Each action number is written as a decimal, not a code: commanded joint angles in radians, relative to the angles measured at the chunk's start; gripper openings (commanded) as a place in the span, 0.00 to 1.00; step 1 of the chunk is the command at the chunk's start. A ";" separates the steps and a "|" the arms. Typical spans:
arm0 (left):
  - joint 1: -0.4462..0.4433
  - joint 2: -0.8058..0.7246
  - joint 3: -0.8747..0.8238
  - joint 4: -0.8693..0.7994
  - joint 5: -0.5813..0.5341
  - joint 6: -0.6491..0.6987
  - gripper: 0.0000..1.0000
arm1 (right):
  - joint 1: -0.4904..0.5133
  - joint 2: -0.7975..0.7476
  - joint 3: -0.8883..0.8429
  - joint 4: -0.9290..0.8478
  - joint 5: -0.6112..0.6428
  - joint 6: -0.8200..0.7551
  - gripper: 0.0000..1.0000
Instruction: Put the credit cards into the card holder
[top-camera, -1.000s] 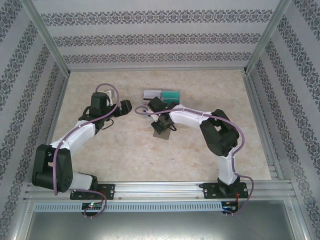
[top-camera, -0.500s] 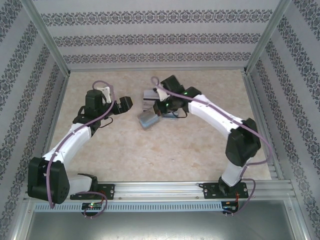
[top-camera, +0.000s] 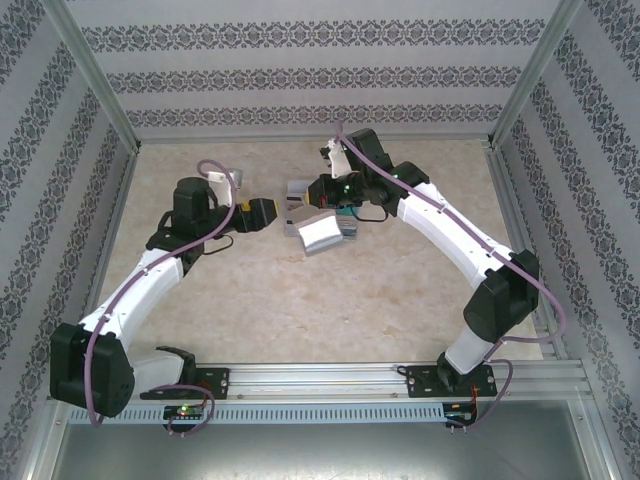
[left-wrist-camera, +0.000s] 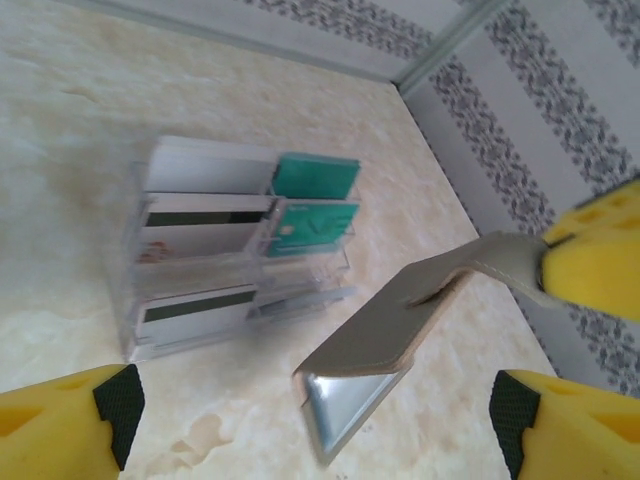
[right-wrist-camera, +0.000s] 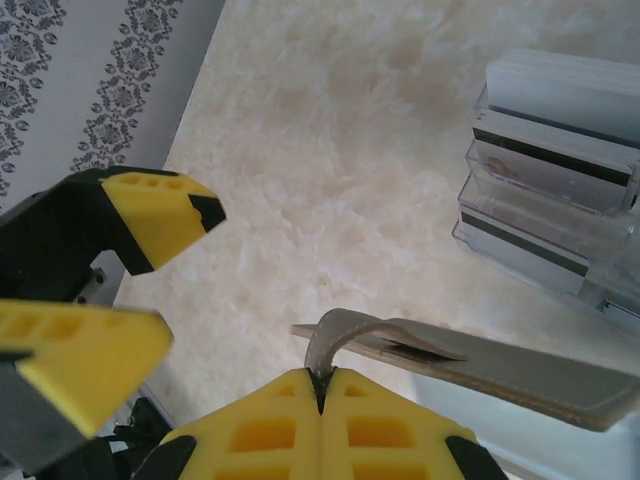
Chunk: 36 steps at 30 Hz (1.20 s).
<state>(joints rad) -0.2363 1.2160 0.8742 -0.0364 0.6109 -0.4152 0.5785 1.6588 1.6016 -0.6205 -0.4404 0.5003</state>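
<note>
Card holder (top-camera: 322, 233): raised from the counter (top-camera: 300, 310) just beside the clear tray (left-wrist-camera: 130, 300). It hangs part-open, so loading looks ready to start; no card inserted yet. Credit cards (left-wrist-camera: 312, 200): upright in the tray. Right jaws: together, pinching one flap's edge. Left jaws: wide apart, empty, facing the holder without touching it.

Right gripper (right-wrist-camera: 322, 383), jaws together, pinches the card holder (right-wrist-camera: 500, 375) (by its flap).
</note>
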 joint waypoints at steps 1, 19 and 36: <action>-0.060 0.011 0.041 -0.048 0.035 0.149 0.89 | 0.007 -0.056 0.000 -0.010 -0.029 0.027 0.06; -0.136 0.118 0.067 0.076 -0.016 0.488 0.93 | -0.005 -0.130 -0.047 0.073 -0.239 0.142 0.07; -0.136 0.263 0.198 0.103 0.276 0.441 0.55 | -0.069 -0.162 -0.147 0.221 -0.386 0.264 0.07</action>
<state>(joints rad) -0.3668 1.4864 1.0405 0.0280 0.8165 0.0154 0.5304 1.5303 1.4818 -0.4820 -0.7517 0.7113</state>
